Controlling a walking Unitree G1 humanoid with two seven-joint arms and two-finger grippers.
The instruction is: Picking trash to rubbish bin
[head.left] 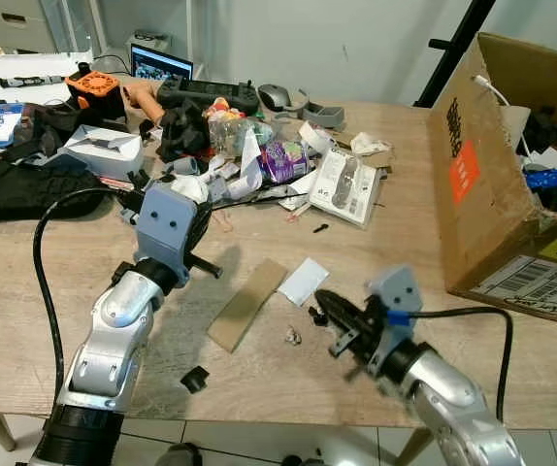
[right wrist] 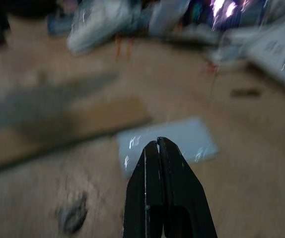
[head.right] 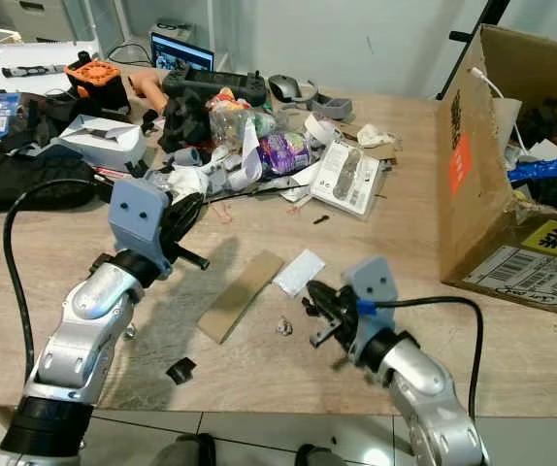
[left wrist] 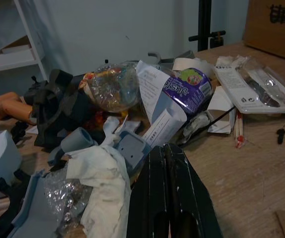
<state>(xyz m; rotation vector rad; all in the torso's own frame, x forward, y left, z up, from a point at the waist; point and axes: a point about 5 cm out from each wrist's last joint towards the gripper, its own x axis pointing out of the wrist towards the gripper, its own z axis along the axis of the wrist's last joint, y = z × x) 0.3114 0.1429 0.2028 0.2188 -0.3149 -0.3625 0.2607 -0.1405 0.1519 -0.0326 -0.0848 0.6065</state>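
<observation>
Right gripper (right wrist: 157, 144) — fingers pressed together, empty, over small white plastic packet (right wrist: 170, 141) | left gripper (left wrist: 165, 151) — closed, empty | purple wrapper (left wrist: 187, 89) lettering unreadable

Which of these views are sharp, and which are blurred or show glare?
Both eye views are mostly sharp, though the right gripper is slightly smeared; the left wrist view is dim but crisp on the purple wrapper; the right wrist view is motion-blurred, with glare streaks on the white packet.
</observation>
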